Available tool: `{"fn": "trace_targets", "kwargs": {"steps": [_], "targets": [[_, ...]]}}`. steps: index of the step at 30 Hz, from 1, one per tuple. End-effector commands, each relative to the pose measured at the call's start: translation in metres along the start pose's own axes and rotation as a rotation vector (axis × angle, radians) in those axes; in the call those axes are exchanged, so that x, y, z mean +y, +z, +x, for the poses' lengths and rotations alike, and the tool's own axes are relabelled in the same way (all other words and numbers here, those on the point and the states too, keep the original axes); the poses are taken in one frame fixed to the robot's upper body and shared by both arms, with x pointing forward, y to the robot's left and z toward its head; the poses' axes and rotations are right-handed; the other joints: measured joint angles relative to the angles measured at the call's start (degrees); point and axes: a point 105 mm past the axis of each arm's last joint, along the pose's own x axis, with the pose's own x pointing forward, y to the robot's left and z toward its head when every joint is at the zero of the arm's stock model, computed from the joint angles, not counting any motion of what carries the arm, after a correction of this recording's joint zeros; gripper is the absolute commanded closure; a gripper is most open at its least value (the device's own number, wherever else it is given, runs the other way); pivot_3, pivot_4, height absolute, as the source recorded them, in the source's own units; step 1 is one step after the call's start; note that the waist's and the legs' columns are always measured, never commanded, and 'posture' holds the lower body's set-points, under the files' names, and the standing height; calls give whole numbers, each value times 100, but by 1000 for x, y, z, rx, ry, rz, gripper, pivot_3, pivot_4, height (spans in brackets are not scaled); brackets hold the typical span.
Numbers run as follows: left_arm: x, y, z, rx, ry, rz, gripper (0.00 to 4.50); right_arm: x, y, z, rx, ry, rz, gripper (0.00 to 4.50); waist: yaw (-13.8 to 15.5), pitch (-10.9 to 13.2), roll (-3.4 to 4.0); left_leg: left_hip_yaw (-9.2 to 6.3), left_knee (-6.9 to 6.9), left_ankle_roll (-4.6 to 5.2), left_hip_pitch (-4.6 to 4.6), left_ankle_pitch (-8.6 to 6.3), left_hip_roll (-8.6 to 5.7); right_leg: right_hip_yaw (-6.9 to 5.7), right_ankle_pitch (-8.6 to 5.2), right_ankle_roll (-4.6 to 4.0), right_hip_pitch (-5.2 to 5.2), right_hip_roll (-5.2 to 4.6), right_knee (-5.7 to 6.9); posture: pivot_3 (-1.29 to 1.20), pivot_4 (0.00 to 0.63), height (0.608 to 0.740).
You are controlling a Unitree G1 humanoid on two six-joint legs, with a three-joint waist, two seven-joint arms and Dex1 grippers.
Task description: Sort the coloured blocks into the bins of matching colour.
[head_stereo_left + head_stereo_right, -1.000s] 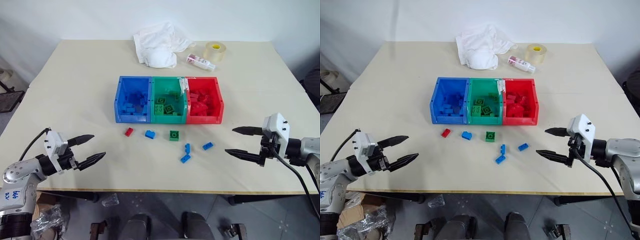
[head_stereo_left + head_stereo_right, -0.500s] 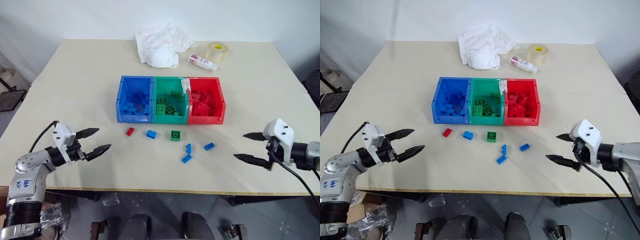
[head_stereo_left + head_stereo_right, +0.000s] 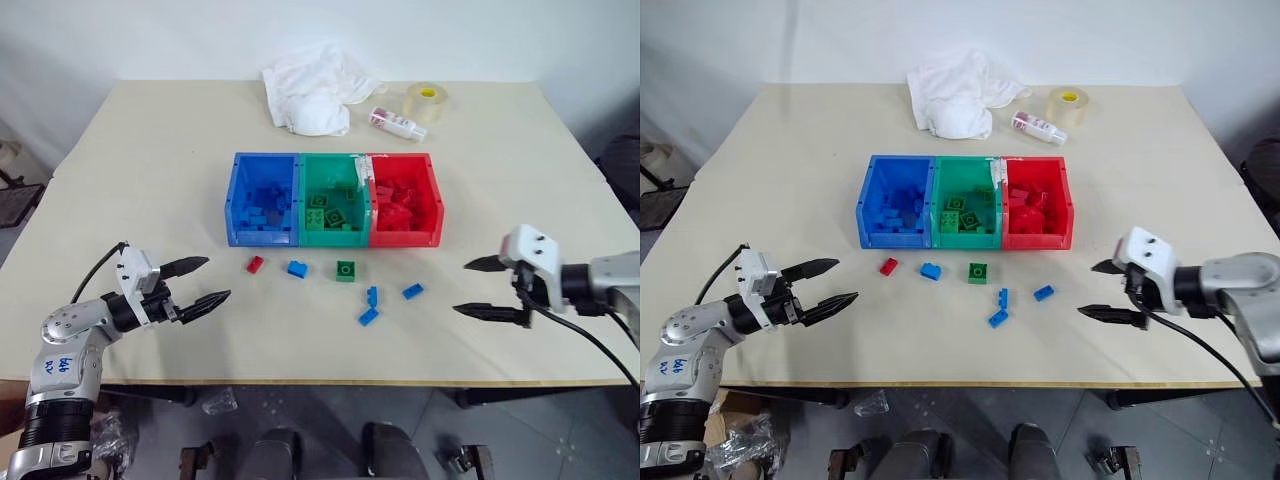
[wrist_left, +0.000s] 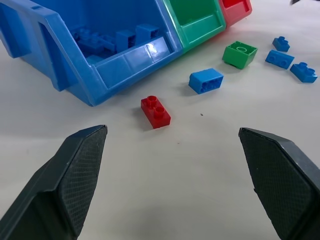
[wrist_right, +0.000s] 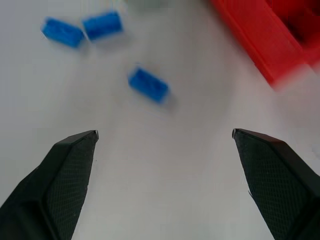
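Bins (image 3: 333,237) serve as our landmark: blue, green and red tubs joined in a row mid-table, each already holding bricks of its colour. In front of the blue tub we see the red brick (image 3: 256,264), with a blue brick (image 3: 298,268) just beside it. The green square brick (image 3: 346,269) sits in front of the green tub. Three more blue bricks (image 3: 371,305) are scattered in front of the red tub.

Our left gripper (image 3: 196,284) hovers well in front of the blue tub, fingers spread, nothing between them, aimed at the red brick. Our right gripper (image 3: 483,287) hovers beyond the red tub's end, spread and empty, seemingly facing the nearest blue brick (image 5: 148,84), though that wrist view is blurred.
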Motion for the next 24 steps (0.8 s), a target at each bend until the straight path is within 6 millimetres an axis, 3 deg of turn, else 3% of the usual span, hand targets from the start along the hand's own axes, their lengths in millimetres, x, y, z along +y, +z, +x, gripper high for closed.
{"fn": "trace_targets", "kwargs": {"steps": [1,6,11,19,20,24], "targets": [[-5,14,-1,-53,-14,55,12,-2,1,19,11,79,-53,0,18,1,-2,-2,0,0,-2,0,-1,0,0,0,0,0,0,0,150,740],[-10,16,-1,-66,-22,63,12,-6,-1,45,27,155,-100,0,-4,1,-2,-11,0,0,-3,0,-2,-11,0,0,0,0,2,0,150,740],[-13,17,0,-76,-25,66,0,-11,-8,52,59,172,-119,1240,-15,1,-1,-10,-1,-1,-2,0,0,-16,0,0,0,0,3,0,150,740],[-12,18,5,-88,-34,65,0,-12,17,46,-40,137,-144,3882,-12,1,-1,-11,0,-1,-2,0,-1,-17,0,0,0,0,4,0,150,740],[-12,18,7,-91,-35,66,0,-13,25,44,-70,123,-148,4059,-11,1,-1,-10,0,-1,-3,0,-1,-17,0,0,-1,0,4,0,150,740],[-10,19,11,-103,-42,69,0,-17,62,39,-188,58,-168,4057,-11,1,-1,-11,1,-1,-2,0,0,-18,0,0,0,0,5,0,150,740]]}}
